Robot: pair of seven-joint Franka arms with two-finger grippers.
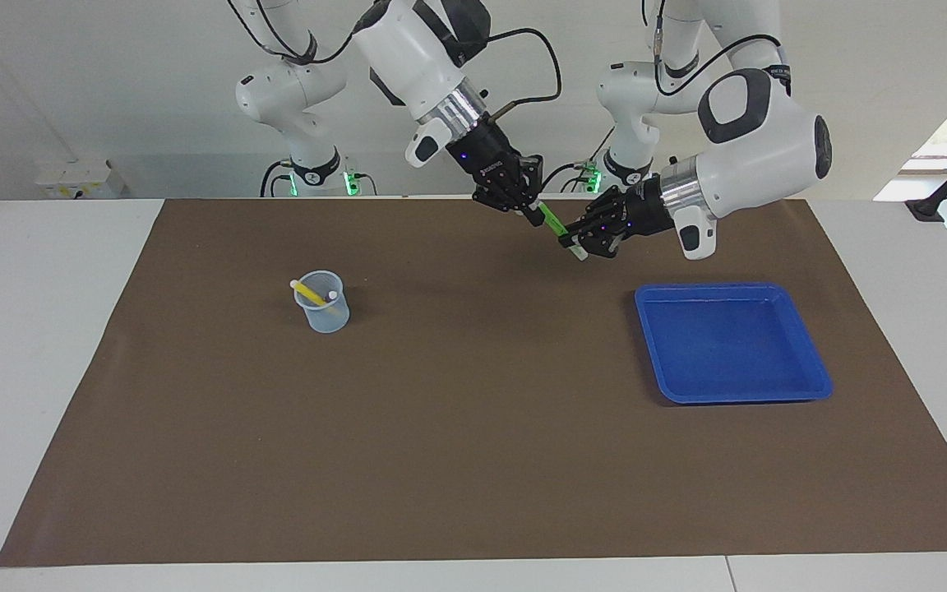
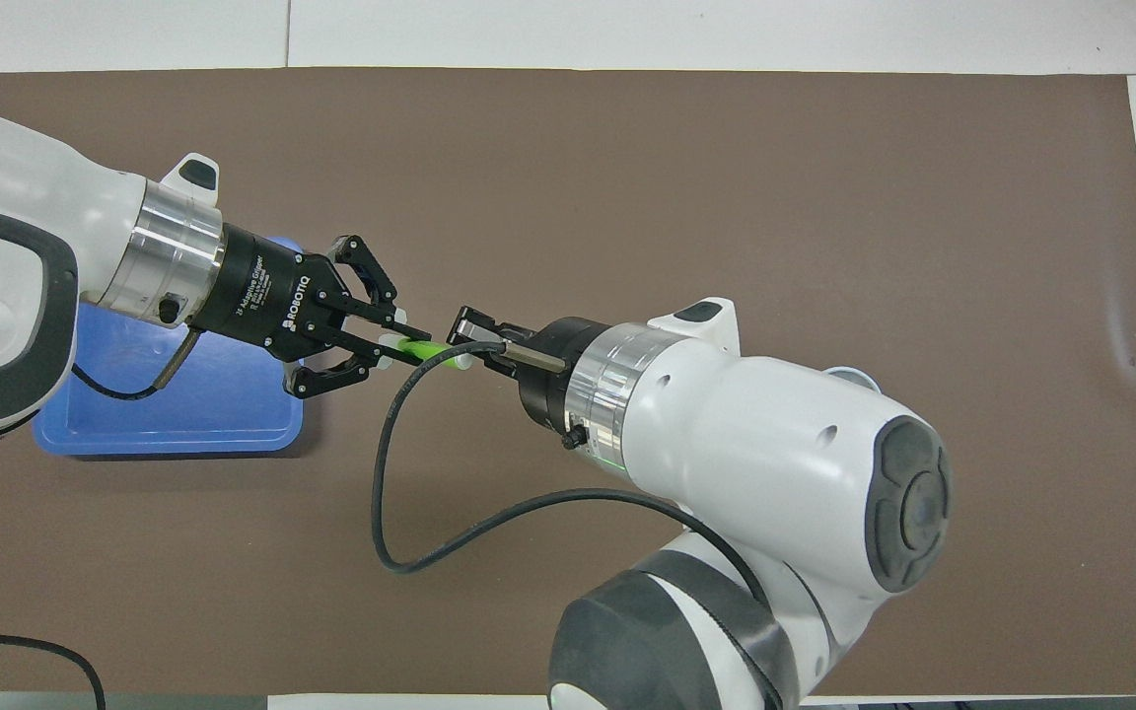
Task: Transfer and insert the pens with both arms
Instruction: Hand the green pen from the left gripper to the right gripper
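The green pen hangs tilted in the air between my two grippers; it also shows in the overhead view. My left gripper is shut on its lower, whitish-capped end. My right gripper is shut beside its upper end. Both are over the brown mat near the robots' edge. The yellow pen leans in a clear cup toward the right arm's end. A second whitish cap shows in the cup; I cannot make out the purple shaft.
An empty blue tray lies on the mat toward the left arm's end, partly under the left arm in the overhead view. The right arm hides most of the cup there. The green-lit bases of my two arms stand at the robots' edge.
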